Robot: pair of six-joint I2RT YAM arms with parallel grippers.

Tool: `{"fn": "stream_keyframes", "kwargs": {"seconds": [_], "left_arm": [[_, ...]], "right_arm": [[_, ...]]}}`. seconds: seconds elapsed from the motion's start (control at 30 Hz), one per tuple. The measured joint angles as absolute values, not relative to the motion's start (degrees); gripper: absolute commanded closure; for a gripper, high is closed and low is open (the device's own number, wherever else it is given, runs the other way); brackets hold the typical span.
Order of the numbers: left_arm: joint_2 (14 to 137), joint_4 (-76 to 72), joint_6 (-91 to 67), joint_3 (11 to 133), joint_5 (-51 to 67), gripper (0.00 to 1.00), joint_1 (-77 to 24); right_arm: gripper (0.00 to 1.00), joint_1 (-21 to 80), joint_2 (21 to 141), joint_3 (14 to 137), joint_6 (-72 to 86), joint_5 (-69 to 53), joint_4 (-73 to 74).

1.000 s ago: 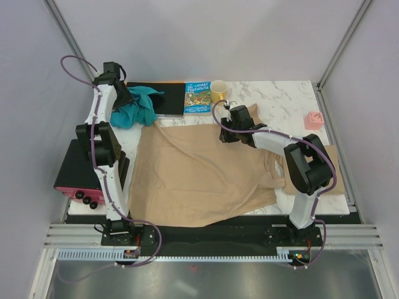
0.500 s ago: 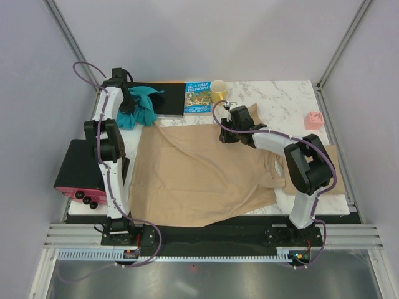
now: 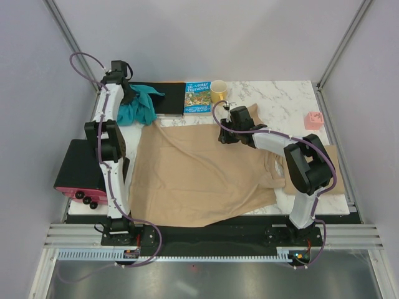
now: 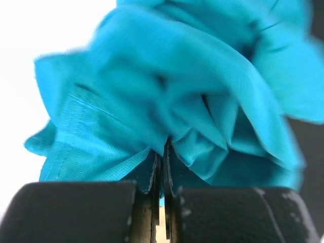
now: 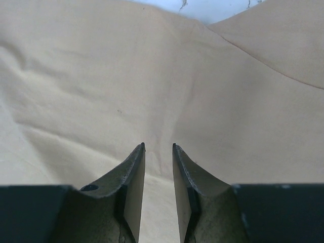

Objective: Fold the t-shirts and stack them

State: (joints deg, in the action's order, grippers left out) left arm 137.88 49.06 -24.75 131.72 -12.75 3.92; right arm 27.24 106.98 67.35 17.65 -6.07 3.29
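A large tan t-shirt point(image 3: 199, 174) lies spread over the middle of the marble table point(image 3: 280, 99). A second tan cloth point(image 3: 331, 165) lies at the right edge, under the right arm. The teal garment point(image 3: 138, 106) is bunched at the back left, partly on the black board. My left gripper point(image 3: 129, 93) is shut on a fold of it; in the left wrist view the teal cloth point(image 4: 177, 91) fills the frame above the pinched jaws point(image 4: 163, 152). My right gripper point(image 3: 223, 134) rests at the tan shirt's far right corner. Its jaws point(image 5: 158, 147) stand narrowly open over tan cloth point(image 5: 101, 76).
A black board point(image 3: 169, 99), a picture book point(image 3: 197, 98) and a yellow mug point(image 3: 219, 91) line the back edge. A small pink object point(image 3: 313, 120) sits at the far right. A black and pink device point(image 3: 78, 173) sits on the table's left side.
My left gripper has shut on the teal garment and shifted slightly back along the table's far left. The right arm has hardly moved, its jaws narrowing a little.
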Motion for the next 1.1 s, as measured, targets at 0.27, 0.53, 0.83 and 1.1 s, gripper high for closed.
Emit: {"fn": "stream_keyframes", "kwargs": {"seconds": [0.27,0.53,0.83,1.1], "left_arm": [[131.00,46.28,-24.82,135.35,-14.52,0.98,3.92],[125.29,43.46,-24.80,141.36,-14.98,0.98,3.92],[124.81,40.05,-23.09,146.91,-15.68,0.98,3.88],[121.69,38.41,-21.82,147.00,-18.02,0.98,4.38]], "right_arm": [[0.65,27.24,106.98,67.16,17.65,-6.59,3.22],[0.65,27.24,106.98,67.16,17.80,-7.16,3.22],[0.65,27.24,107.00,67.16,17.82,-7.86,3.22],[0.66,27.24,107.66,67.16,17.85,-8.67,3.18]]}}
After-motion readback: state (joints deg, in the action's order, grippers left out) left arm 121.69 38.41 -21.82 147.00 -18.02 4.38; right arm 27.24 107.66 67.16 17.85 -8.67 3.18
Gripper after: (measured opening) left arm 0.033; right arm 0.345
